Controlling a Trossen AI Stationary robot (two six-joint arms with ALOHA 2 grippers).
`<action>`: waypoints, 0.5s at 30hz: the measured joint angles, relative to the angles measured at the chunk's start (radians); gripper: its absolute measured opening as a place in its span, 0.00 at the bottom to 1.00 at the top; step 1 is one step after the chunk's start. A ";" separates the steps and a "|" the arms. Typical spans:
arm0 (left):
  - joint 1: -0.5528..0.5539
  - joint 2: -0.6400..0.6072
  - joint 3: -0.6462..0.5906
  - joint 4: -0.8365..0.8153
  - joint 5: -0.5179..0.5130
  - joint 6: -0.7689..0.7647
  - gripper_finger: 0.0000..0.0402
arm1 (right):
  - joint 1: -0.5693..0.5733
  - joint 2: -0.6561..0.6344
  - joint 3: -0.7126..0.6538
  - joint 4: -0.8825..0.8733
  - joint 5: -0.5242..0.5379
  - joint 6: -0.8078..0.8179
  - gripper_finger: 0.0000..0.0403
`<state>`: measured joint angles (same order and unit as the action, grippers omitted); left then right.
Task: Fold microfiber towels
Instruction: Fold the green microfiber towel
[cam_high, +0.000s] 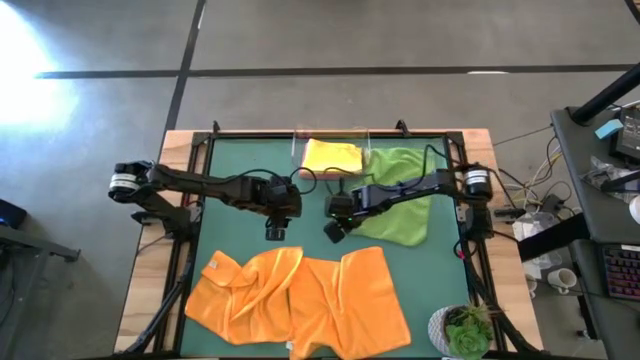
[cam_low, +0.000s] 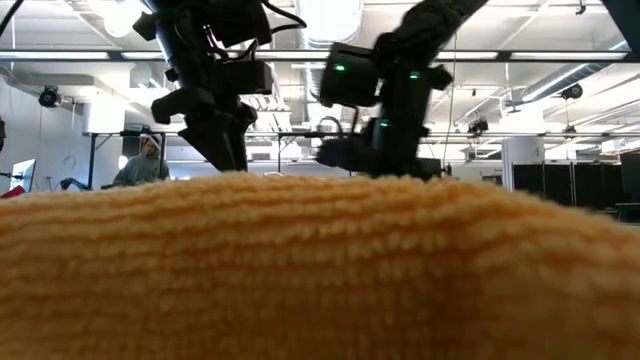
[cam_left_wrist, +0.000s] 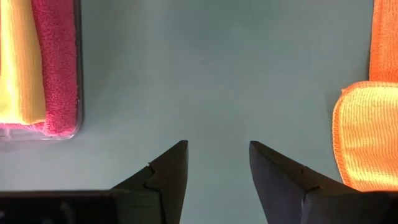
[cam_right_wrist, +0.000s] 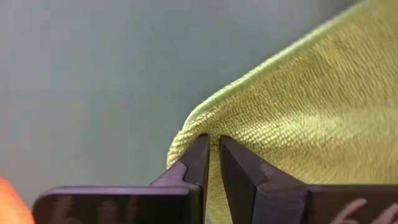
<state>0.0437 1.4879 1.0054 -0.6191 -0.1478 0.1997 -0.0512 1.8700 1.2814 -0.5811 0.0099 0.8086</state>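
The right gripper (cam_right_wrist: 213, 144) pinched the green towel's (cam_right_wrist: 311, 112) corner while the left gripper (cam_left_wrist: 217, 155) hung open nearby.

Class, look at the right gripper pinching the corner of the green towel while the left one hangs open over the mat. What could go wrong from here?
1. The right gripper holds only the very corner of the green towel; the thin pinch might slip once it lifts.
2. The crumpled orange towels lie close by; a dragged green towel could catch them.
3. The left gripper hangs open nearby, so the arms could crowd each other.
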 joint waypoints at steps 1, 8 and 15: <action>0.000 0.000 0.000 -0.001 0.000 0.000 0.39 | 0.000 0.008 0.023 0.000 -0.010 -0.022 0.08; 0.000 0.000 0.000 -0.001 -0.004 0.000 0.39 | 0.010 -0.017 0.109 -0.020 -0.014 -0.063 0.08; 0.000 0.000 0.000 0.107 -0.007 0.040 0.39 | 0.062 -0.162 0.097 -0.198 0.110 -0.044 0.08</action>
<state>0.0437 1.4879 1.0054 -0.5123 -0.1547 0.2398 0.0111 1.7082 1.3785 -0.7794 0.1195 0.7645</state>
